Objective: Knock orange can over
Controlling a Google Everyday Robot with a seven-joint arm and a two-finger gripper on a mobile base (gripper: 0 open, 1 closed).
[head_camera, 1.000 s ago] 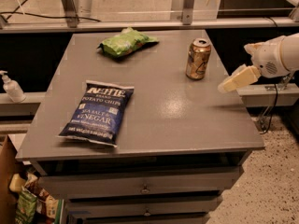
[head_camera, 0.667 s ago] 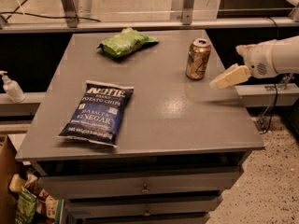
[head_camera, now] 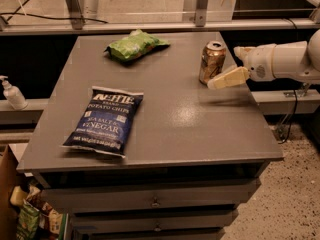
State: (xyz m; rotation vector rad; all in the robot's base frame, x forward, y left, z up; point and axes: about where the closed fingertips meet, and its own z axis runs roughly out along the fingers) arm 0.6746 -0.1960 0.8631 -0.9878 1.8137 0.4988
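Note:
The orange can stands upright on the grey table, near its back right edge. It has a bronze body and a silver top with a pull tab. My gripper comes in from the right on a white arm. Its pale tip sits low, right beside the can's right side, touching it or nearly so. The gripper holds nothing.
A blue chip bag lies at the table's front left. A green snack bag lies at the back, left of the can. A soap bottle stands on a ledge at far left. Drawers sit below the table.
My gripper has moved left across the table's right edge, closing in on the can. The can still stands upright in the same spot.

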